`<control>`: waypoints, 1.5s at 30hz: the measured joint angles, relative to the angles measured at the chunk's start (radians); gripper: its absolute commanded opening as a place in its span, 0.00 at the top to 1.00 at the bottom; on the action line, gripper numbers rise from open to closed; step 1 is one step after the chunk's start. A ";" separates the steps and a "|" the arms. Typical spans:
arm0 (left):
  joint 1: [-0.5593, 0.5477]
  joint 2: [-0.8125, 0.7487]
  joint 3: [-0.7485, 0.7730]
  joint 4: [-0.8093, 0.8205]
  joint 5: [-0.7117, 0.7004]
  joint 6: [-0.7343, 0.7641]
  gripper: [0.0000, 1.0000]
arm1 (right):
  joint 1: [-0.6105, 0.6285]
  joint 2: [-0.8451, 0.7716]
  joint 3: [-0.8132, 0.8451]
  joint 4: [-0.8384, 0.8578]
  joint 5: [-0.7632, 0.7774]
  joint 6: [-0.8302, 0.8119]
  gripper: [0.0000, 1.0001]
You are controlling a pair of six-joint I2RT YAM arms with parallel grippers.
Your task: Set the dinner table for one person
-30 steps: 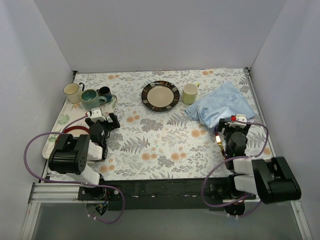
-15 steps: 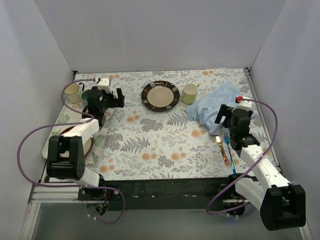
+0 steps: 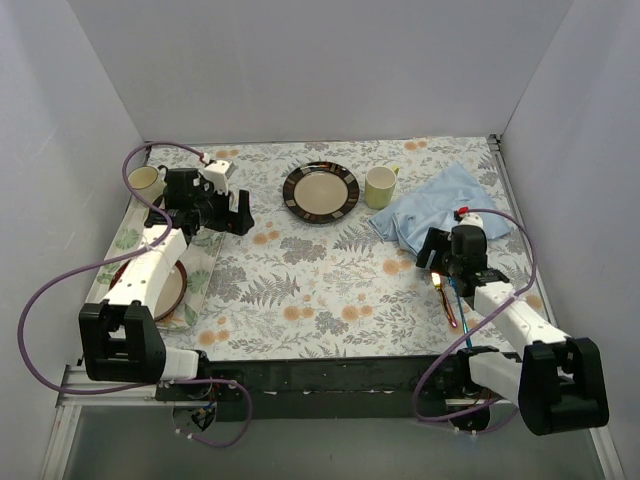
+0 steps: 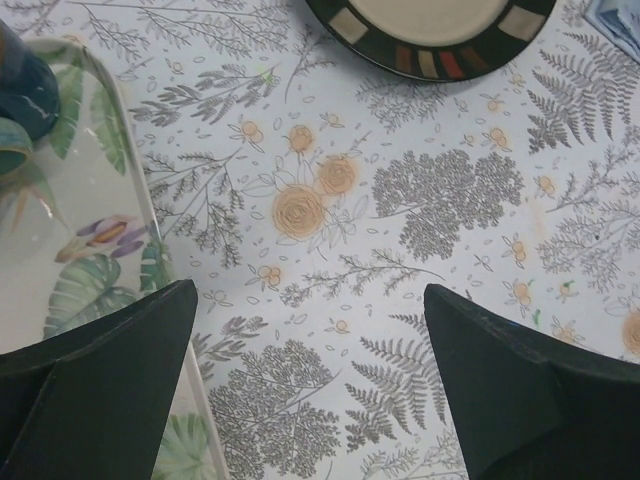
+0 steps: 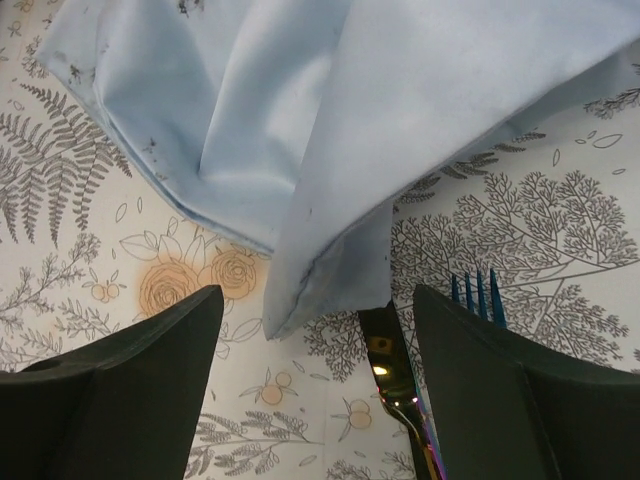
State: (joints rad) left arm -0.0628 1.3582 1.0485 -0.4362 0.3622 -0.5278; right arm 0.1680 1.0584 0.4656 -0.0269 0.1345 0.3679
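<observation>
The dinner table [image 3: 300, 290], in its fern-and-flower cloth, spreads out in front of both arms. A crumpled light-blue cloth [image 3: 440, 205] lies at its far right, a floral tray [image 4: 80, 270] along its left edge and a dark-rimmed plate [image 3: 320, 192] at far centre. The left gripper [image 4: 310, 300] hangs beside the tray's edge, fingers spread wide and empty. The right gripper [image 5: 315, 300] hangs over the cloth's near corner, fingers likewise spread, gripping nothing. A blue fork [image 5: 478, 295] lies just beside that corner
</observation>
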 measured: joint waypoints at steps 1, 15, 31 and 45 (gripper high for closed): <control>0.000 -0.007 0.002 -0.019 0.010 0.000 0.02 | 0.001 0.023 0.002 0.019 -0.001 0.003 0.25; 0.000 -0.027 0.095 -0.196 0.075 0.010 0.02 | 0.006 0.188 0.222 -0.010 0.022 -0.082 0.99; 0.000 -0.068 0.352 -0.379 0.259 0.052 0.02 | 0.658 -0.048 0.587 -0.054 0.010 -0.241 0.99; 0.000 -0.114 0.339 -0.402 0.234 0.085 0.02 | 0.880 0.460 0.678 0.111 -0.229 -0.179 0.99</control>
State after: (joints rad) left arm -0.0628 1.2438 1.3872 -0.8383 0.5964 -0.4423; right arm 1.0485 1.5185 1.1431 0.0841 -0.0948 0.1890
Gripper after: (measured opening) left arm 0.982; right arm 0.031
